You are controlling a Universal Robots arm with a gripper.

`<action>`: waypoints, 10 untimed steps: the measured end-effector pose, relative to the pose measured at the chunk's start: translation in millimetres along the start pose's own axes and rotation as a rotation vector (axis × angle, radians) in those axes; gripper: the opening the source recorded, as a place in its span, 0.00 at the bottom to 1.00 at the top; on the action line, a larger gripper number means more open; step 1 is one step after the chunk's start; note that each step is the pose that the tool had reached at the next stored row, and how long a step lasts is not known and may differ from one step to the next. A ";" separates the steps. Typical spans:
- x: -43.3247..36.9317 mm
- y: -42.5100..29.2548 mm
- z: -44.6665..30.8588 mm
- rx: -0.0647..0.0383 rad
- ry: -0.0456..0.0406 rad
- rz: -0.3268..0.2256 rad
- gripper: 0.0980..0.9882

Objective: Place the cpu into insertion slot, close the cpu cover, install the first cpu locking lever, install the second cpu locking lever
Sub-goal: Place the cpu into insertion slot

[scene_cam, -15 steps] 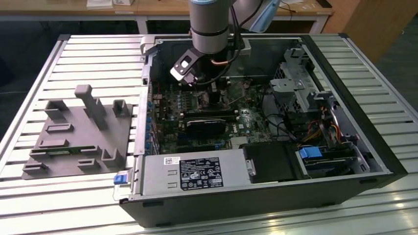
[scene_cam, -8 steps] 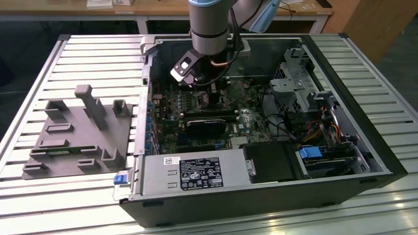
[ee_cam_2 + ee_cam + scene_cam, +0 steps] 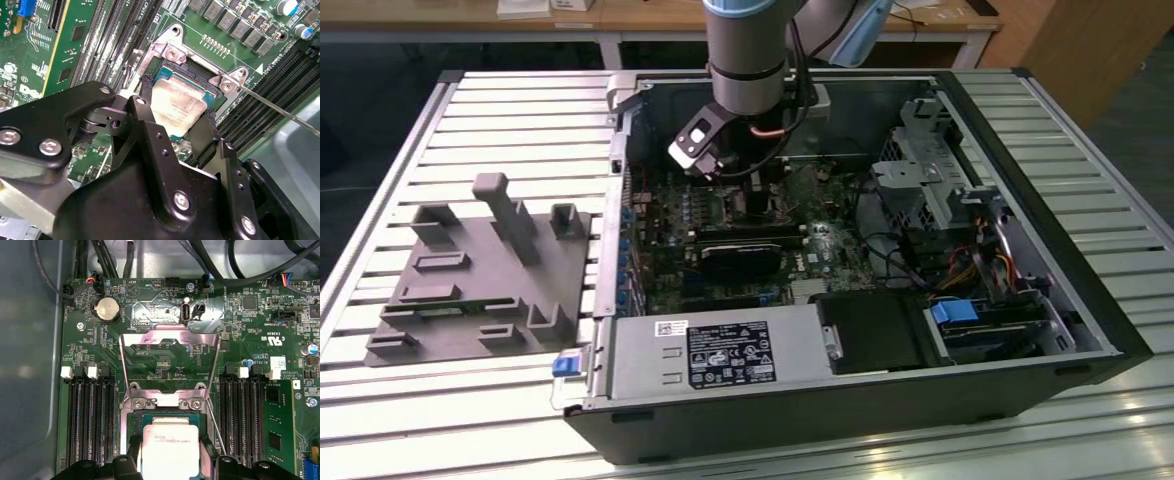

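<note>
I see the grey cpu gripped between my claw's tips, at the insertion slot; silvery cpu cover open beyond.

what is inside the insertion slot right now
The cpu, gripped by the tool, lies in or just above the insertion slot; which, I cannot tell. Its grey face hides the slot's centre; just the slot's rim shows. The cpu cover is tilted open.

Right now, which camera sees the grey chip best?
The first wrist view: the cpu faces the camera squarely, gripped by the claw. In the second wrist view the claw hides its near part. In the exterior view the arm covers it.
</note>
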State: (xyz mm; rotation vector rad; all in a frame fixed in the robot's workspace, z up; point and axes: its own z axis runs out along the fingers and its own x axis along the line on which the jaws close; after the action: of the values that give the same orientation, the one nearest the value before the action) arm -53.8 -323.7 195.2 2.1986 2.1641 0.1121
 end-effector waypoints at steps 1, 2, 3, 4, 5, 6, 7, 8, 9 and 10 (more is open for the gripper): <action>0.0 0.0 0.0 0.000 0.0001 0.000 0.49; 0.0 0.0 0.1 0.000 0.0001 0.000 0.49; 0.0 0.0 0.1 0.000 0.0001 0.000 0.51; 0.0 0.0 0.1 0.000 0.0001 0.000 0.51; 0.0 0.0 0.1 0.000 0.0002 0.000 0.58; 0.0 0.0 0.1 0.000 0.0001 0.000 0.58; 0.0 0.0 0.1 0.000 0.0001 0.000 0.58; 0.0 0.0 0.1 0.000 0.0002 0.000 0.58; 0.0 0.0 0.1 0.000 0.0016 0.000 0.58; 0.0 0.0 0.2 0.000 0.0057 0.001 0.58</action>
State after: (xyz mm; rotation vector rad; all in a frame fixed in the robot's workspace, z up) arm -53.8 -323.7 195.0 2.2016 2.1664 0.1186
